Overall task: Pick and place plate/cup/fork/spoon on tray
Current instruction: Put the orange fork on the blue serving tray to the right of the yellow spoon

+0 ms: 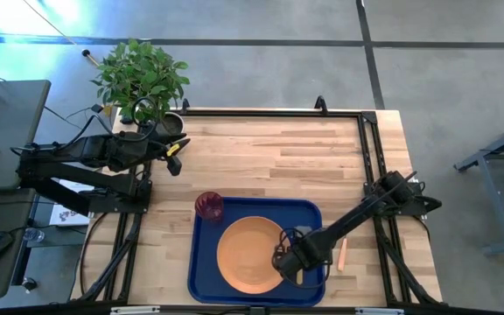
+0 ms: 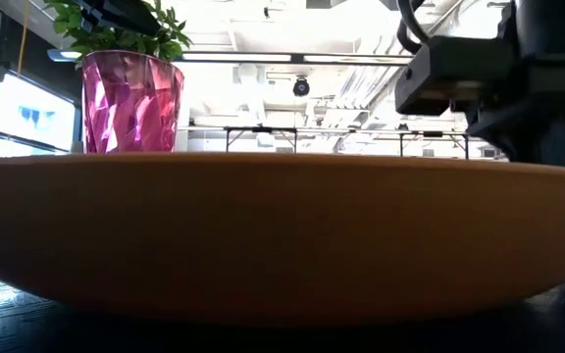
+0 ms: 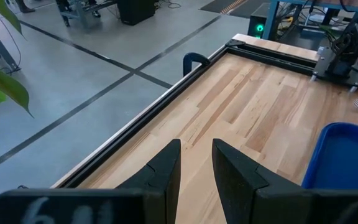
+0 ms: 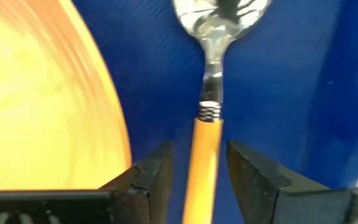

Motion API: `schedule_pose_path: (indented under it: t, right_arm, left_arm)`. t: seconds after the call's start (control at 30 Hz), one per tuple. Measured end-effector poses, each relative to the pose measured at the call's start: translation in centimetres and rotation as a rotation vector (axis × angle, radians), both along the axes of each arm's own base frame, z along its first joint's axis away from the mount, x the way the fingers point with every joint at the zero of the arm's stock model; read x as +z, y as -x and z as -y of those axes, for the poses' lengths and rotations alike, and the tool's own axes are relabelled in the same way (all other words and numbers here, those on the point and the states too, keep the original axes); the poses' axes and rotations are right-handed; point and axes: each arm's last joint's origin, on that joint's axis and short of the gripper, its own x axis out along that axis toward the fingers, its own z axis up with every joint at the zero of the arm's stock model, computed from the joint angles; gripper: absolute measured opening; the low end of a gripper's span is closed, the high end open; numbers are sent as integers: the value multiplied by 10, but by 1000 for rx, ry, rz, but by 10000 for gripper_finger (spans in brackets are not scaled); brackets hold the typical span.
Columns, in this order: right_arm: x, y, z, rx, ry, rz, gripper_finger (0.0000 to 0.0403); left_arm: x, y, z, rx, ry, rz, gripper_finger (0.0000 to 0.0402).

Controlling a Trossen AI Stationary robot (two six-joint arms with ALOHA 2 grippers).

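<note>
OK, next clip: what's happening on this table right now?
The right gripper is over the blue tray, its open fingers on either side of the spoon handle, beside the orange plate. The plate and the red cup already sit on the tray. The fork lies on the wood just off the tray's right edge. The left gripper waits, open, at the table's far left corner near the plant.

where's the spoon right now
The spoon lies on the blue tray just right of the orange plate, its handle between the right gripper's open fingers.
</note>
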Motion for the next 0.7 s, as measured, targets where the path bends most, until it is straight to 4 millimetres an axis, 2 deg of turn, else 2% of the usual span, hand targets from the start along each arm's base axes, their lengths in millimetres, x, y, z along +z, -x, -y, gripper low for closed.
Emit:
schedule_pose_path:
  t: [0.13, 0.37, 0.57, 0.7]
  right_arm:
    - [11, 1, 1, -6, 33, -49, 150]
    - [40, 6, 4, 18, 110, -157, 140]
    - [64, 17, 13, 28, 252, -278, 140]
    - [71, 24, 16, 68, 289, -343, 140]
  left_arm:
    - [0, 0, 0, 0, 0, 1, 81]
    - [0, 0, 0, 1, 1, 1, 81]
    - [0, 0, 0, 0, 1, 1, 81]
    - [0, 0, 0, 0, 1, 1, 81]
